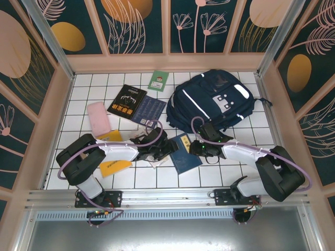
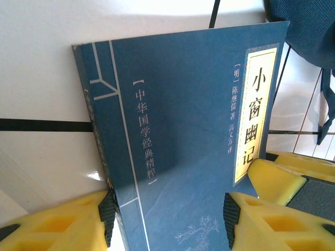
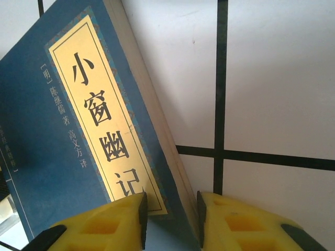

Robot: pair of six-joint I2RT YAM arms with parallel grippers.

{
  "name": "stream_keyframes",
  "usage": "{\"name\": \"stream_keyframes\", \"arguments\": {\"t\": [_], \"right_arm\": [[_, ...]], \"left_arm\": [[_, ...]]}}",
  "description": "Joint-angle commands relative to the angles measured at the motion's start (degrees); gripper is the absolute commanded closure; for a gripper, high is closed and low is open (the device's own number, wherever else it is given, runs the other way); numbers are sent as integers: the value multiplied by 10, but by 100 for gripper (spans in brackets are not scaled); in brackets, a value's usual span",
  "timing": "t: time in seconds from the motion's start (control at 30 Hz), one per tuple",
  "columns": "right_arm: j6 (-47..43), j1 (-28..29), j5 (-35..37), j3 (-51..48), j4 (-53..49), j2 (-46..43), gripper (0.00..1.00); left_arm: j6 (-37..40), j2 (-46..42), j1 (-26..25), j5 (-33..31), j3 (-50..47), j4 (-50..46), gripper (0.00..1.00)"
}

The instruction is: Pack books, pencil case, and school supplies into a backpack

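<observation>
Two grippers are flanking one thin navy-blue paperback with a yellow title strip (image 1: 184, 152), lying flat on the white tiled tabletop (image 1: 86, 86) at lower centre of the overhead view. The left gripper (image 1: 166, 148) is at its left edge and the right gripper (image 1: 203, 147) at its right. The large navy fabric backpack (image 1: 212, 99) is sitting just above it, upper right. Judging by this, the step in hand is picking up this book. The next move is calling for a firm pinch on the thin edge, a lift, and an open backpack mouth to slide it into.

From the left wrist, the yellow blocky fingers (image 2: 63, 225) are standing well apart, the smooth matte cover spanning the gap and nothing clamped.

From the right wrist, the jaws are standing narrow around the cream page edge — whether the pads are pressing it yet I cannot tell.
</observation>
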Motion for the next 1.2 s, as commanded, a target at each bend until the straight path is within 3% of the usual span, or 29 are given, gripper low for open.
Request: {"name": "stream_keyframes", "arguments": {"t": [0.0,0.23,0.47,0.6,0.93,1.17], "right_arm": [[38,34,-104,-10,61,22,68],[54,36,-118,-4,64,19,68],[57,36,-102,3,50,4,68],[62,35,-112,1,59,6,68],[66,35,-106,4,57,7,68],[69,33,-109,6,59,16,68]], "left_arm": [[-4,2,-5,11,-17,45,42],[-17,-59,-5,8,-68,186,44],[10,-80,-5,-15,-65,145,52],[-12,-73,-5,7,-100,247,55],[27,-44,-5,14,-60,185,62],[0,-31,-5,75,-106,366,66]]}}
